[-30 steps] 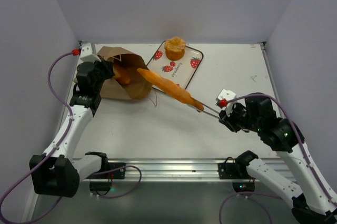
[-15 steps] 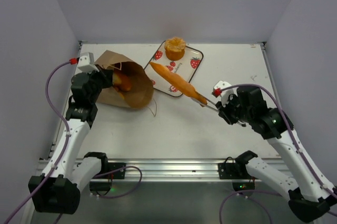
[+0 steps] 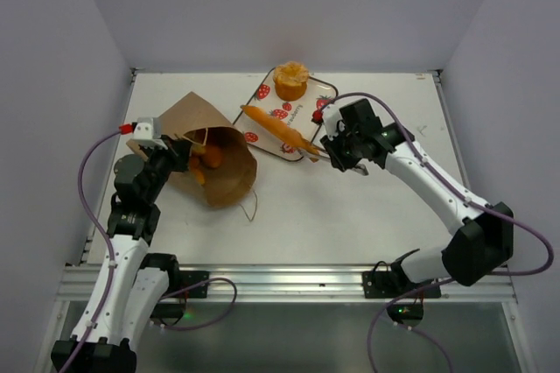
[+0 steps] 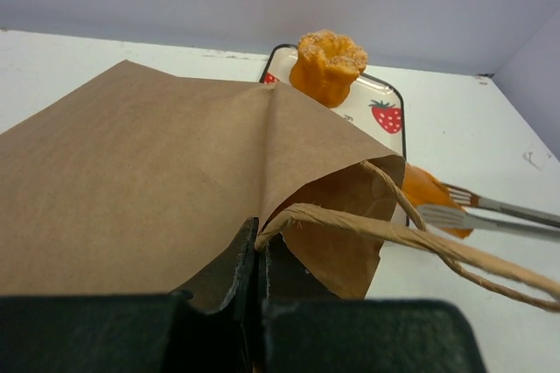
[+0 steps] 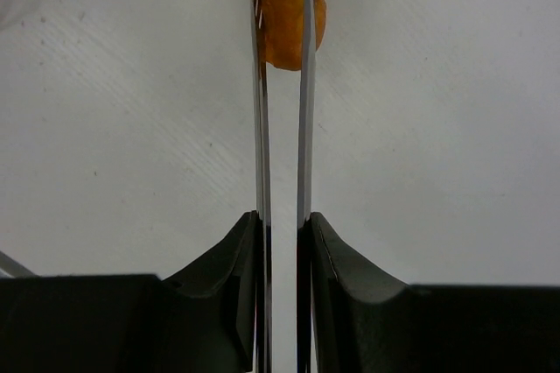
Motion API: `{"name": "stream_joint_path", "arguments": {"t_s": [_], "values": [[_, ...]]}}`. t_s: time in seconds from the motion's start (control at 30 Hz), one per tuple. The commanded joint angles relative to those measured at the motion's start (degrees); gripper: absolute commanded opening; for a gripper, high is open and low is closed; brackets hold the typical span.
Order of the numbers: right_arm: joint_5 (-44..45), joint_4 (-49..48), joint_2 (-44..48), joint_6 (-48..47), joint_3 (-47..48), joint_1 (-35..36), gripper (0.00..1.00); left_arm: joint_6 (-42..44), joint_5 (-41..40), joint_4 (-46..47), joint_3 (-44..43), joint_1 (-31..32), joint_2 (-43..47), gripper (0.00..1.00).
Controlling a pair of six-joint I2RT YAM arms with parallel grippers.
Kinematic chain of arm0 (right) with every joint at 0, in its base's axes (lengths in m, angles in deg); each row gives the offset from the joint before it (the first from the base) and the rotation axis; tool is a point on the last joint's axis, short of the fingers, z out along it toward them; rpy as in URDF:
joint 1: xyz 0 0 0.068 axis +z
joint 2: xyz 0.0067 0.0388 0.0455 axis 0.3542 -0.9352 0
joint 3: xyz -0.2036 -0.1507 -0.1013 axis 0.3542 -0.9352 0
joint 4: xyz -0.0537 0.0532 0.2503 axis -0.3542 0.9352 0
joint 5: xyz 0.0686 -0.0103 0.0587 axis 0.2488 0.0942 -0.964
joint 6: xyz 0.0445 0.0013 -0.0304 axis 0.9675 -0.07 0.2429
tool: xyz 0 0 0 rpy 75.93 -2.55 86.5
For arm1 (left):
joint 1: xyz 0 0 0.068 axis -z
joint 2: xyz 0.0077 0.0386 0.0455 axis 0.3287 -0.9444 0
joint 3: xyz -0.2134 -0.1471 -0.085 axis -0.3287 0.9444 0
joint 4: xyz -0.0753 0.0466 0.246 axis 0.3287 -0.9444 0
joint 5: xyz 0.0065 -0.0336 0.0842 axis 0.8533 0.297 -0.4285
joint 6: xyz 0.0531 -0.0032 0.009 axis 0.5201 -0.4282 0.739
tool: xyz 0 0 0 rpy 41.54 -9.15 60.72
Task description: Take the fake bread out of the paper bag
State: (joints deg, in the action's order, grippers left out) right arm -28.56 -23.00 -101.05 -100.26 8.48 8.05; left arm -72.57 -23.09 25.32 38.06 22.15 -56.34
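Observation:
The brown paper bag (image 3: 219, 172) lies on its side, mouth toward the right, with orange bread pieces (image 3: 203, 161) inside. My left gripper (image 3: 171, 156) is shut on the bag's rim by the cord handle (image 4: 420, 237), as the left wrist view (image 4: 258, 255) shows. My right gripper (image 3: 337, 152) is shut on metal tongs (image 3: 317, 156), and the tongs (image 5: 260, 128) clamp the near end of the long baguette (image 3: 276, 128). The baguette's far end is over the tray. The round ruffled bun (image 3: 290, 80) stands on the tray's far end.
The white strawberry-print tray (image 3: 325, 97) lies at the back centre, just right of the bag's mouth. Grey walls close in the table at the back and on both sides. The bag's loose handle cord (image 3: 255, 207) trails on the table.
My right gripper has carried the baguette in the tongs back and left, from over the table to the tray. My left gripper has drawn the bag nearer and turned it a little.

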Motion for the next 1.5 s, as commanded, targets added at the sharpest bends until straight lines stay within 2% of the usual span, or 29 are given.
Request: {"name": "stream_joint_path", "arguments": {"t_s": [0.0,0.4,0.63,0.9,1.1,1.17,1.23,1.27,1.4,1.47], "values": [[1.3,-8.0,-4.4,4.1,6.0,-0.2,0.0,3.5,1.2,0.5,1.1,-0.4,2.2,0.0],[8.2,-14.1,-19.2,3.8,13.6,-0.4,0.0,4.1,0.9,1.4,3.8,-0.3,5.0,0.0],[12.9,-16.6,-21.2,1.3,14.5,-1.1,0.0,4.3,0.7,1.4,3.8,-0.4,5.8,0.0],[9.4,-16.6,-19.0,-0.5,14.2,-3.3,0.0,4.3,0.6,1.5,3.7,-0.4,5.7,0.0],[8.9,-15.0,-20.6,-2.5,14.1,-3.3,0.07,4.3,0.5,1.4,3.8,-0.4,5.7,0.0],[9.0,-14.8,-21.0,-2.6,13.8,-3.4,0.09,4.4,0.4,1.4,3.8,-0.4,5.7,0.0],[8.8,-14.8,-20.9,-2.5,13.2,-3.5,0.17,4.5,0.4,1.5,3.8,-0.4,5.6,0.0],[8.3,-14.8,-20.7,-2.4,13.1,-3.6,0.28,4.5,0.4,1.6,3.8,-0.4,5.6,0.0],[6.8,-14.1,-19.5,-2.0,13.0,-3.5,0.46,4.4,0.5,1.8,3.8,-0.4,5.4,0.0],[6.1,-13.7,-19.2,-1.8,13.2,-3.6,0.48,4.5,0.5,1.7,3.8,-0.4,5.5,0.0]]}}
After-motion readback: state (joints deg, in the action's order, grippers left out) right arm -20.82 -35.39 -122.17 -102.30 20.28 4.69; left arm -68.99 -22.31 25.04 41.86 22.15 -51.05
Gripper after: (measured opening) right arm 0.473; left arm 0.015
